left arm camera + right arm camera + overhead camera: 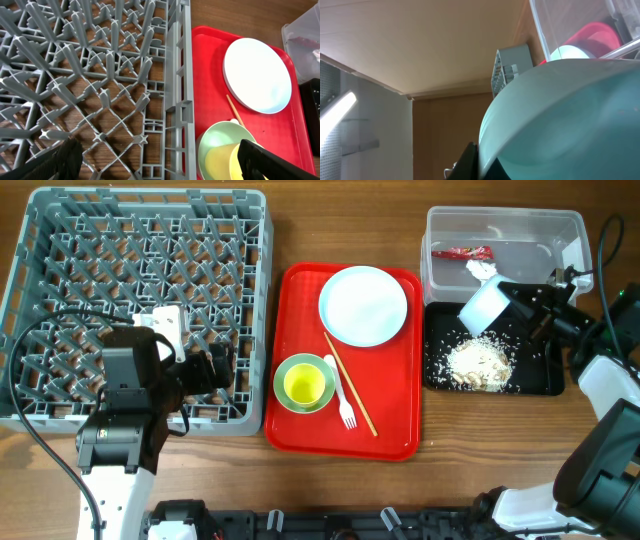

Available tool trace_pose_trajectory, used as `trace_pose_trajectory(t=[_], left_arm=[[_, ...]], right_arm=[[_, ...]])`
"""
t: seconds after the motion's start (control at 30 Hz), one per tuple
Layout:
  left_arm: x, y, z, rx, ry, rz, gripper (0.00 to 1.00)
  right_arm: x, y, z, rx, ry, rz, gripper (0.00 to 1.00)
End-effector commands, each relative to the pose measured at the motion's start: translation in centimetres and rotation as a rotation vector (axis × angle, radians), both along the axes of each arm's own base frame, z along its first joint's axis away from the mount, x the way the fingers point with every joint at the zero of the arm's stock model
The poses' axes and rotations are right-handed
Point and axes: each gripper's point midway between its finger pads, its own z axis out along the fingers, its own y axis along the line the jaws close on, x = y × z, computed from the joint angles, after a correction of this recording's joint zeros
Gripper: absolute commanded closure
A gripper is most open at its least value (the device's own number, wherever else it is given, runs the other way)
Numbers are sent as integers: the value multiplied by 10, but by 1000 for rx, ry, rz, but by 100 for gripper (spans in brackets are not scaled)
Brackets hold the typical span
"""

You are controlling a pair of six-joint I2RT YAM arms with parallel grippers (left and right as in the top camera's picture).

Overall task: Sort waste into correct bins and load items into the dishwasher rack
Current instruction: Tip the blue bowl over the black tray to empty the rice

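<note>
Pale blue bowl (pixel 484 304) is clamped in your right gripper (pixel 512 298) and tipped over the black tray (pixel 545 388), so crumbs (pixel 480 364) land inside its rim. The grip is likely on the bowl's wall. Your left gripper (pixel 222 367) stands wide and empty above the rack (pixel 60 220), at its near right corner, with open room toward the red tray (pixel 300 435).

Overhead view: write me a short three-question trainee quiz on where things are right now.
1. True or false: the cup sits inside the green bowl.
2. The crumbs lie in: A the tub, B the black tray, C the rack.
3. Fill in: the blue bowl is gripped by the ___ hand.
Key: 1 true; 2 B; 3 right hand.
</note>
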Motion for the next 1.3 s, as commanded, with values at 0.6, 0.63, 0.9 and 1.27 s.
trace_pose_trajectory(t=[0.6, 0.63, 0.9, 1.27], left_arm=[[2, -2, 7, -15, -12, -4, 0], [2, -2, 7, -15, -13, -4, 0], [2, -2, 7, -16, -13, -4, 0], [2, -2, 7, -15, -15, -4, 0]], right_arm=[[-11, 13, -21, -20, 56, 19, 96], [-11, 12, -22, -12, 71, 14, 96], [-14, 17, 3, -49, -133, 102, 96], [-10, 17, 1, 48, 28, 73, 96]])
